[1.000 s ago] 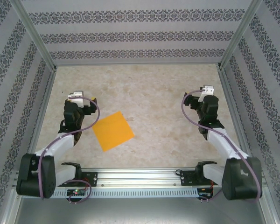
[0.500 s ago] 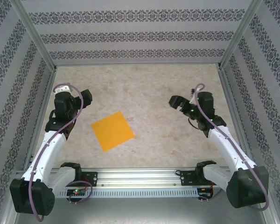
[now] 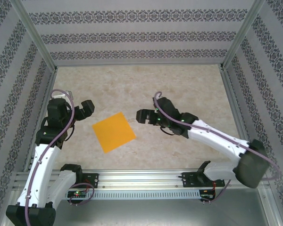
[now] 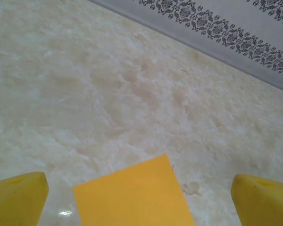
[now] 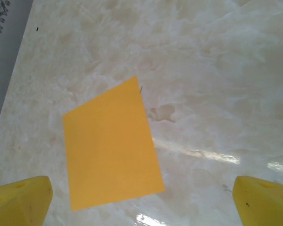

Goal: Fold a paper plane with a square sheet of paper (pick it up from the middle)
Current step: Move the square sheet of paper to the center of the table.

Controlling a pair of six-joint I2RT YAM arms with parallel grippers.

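Patterned walls point(image 3: 132, 33) on three sides, held by metal posts at the corners, close in a pale marbled table point(image 3: 188, 80), so the whole workspace reads as one open-topped box. Inside it are the two arms and a single piece of paper. A metal rail point(image 3: 141, 181) runs along the near edge and carries both arm bases.

The left arm point(image 3: 42, 160) rises along the left wall and bends inward. The right arm point(image 3: 217, 139) stretches low across the table toward the middle. A purple cable point(image 3: 68, 123) loops along each arm.

The square sheet of paper point(image 3: 114, 132) lies flat and unfolded on the table, left of centre and between the two grippers. It is turned so that one corner points toward the far wall. Nothing touches it, and no crease shows in it.

The left gripper point(image 3: 85, 109) is near the sheet's left corner, with its jaws spread wide and nothing between them. In the left wrist view its yellow fingertips point(image 4: 16, 195) sit at the bottom corners of the picture, with the far corner of the sheet between them, lower down on the table.

The right gripper point(image 3: 140, 116) is just beside the sheet's right edge, its jaws likewise wide apart and empty. From the right wrist the whole sheet shows between the yellow pads point(image 5: 264, 200), clear of both.

A small faint ring mark point(image 5: 161, 113) is on the table just beside one corner of the sheet.
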